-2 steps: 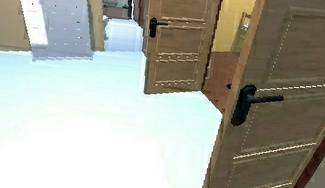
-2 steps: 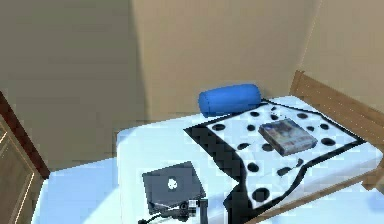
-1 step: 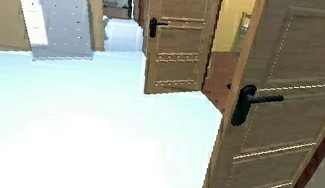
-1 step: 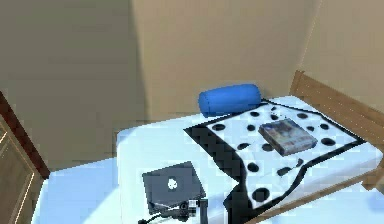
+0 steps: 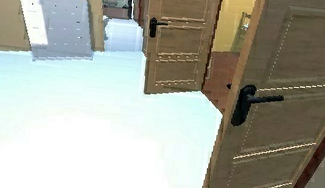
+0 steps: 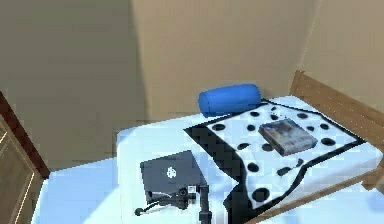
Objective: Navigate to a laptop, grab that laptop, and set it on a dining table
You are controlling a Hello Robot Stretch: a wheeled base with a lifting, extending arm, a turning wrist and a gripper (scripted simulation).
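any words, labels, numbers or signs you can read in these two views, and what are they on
No text can be read.
laptop on the bed: a small pale mark on its dark lid, too small to read.
grey flat box further along the bed: blurred top, nothing legible.
near door, far door, dresser: plain faces, no lettering.

From the doorway, the pale floor point(image 5: 77, 123) lies open at the forward view's left and middle. The near door point(image 5: 290, 105) blocks the right, with the far door point(image 5: 182, 34) behind it and a white dresser point(image 5: 63, 21) by the far wall. Alongside, the bed point(image 6: 150, 140) carries a blue bolster point(image 6: 230, 100), a grey box point(image 6: 285, 133) and a dark laptop point(image 6: 170, 172), with bare cover between them.
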